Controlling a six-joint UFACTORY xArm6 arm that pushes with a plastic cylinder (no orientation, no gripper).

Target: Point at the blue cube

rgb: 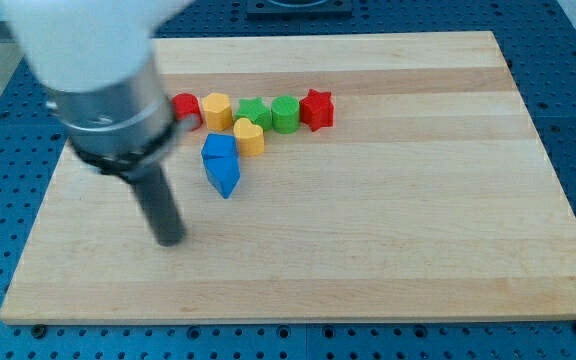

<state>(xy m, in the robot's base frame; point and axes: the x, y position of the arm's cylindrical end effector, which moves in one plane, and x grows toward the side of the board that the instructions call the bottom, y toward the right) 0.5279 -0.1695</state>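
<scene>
The blue cube (219, 149) lies on the wooden board (388, 200), left of centre, with a second blue block (224, 177) touching its lower side. My tip (171, 239) rests on the board below and to the left of both blue blocks, well apart from them. The rod and the arm's grey body rise toward the view's upper left and look motion-blurred.
A row of blocks lies above the blue ones: a red block (186, 108) partly hidden by the arm, a yellow block (216, 108), a green block (254, 111), a green cylinder (285, 113), a red star (316, 108). A yellow block (249, 136) sits just right of the blue cube.
</scene>
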